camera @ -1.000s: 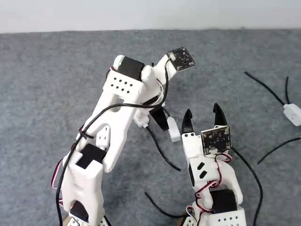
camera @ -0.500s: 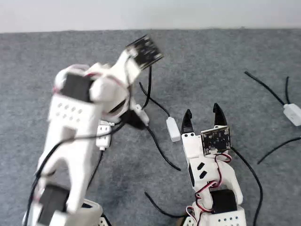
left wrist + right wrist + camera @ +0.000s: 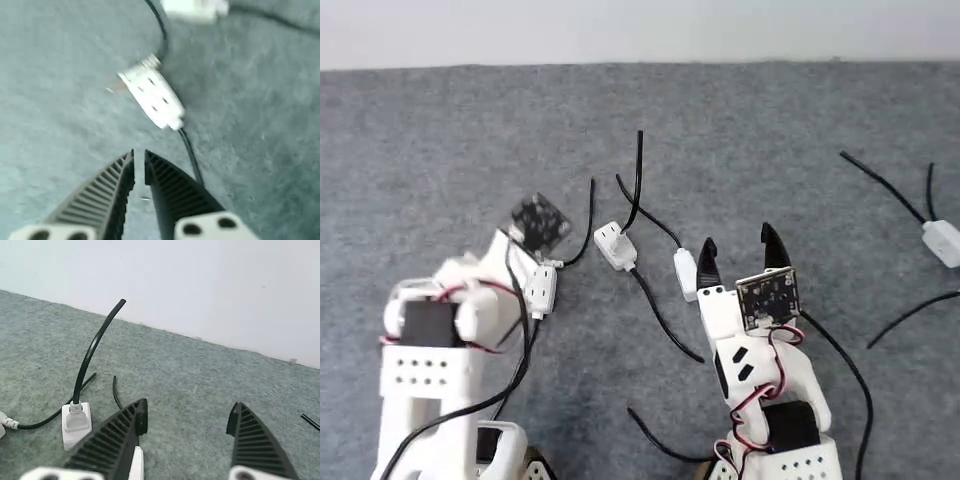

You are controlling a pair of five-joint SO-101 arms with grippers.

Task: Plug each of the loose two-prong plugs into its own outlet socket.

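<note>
Lying flat on the grey counter, a white outlet socket with a plug in it slants between another outlet socket and a white connector, with a black cable rising from it. The other socket lies slantwise just ahead of my left claw, which is narrowed to a slit and empty, arm folded low. My right claw spreads wide, one finger just beside that connector, arm stretched toward the wall. A second connector lies well apart on my right.
</note>
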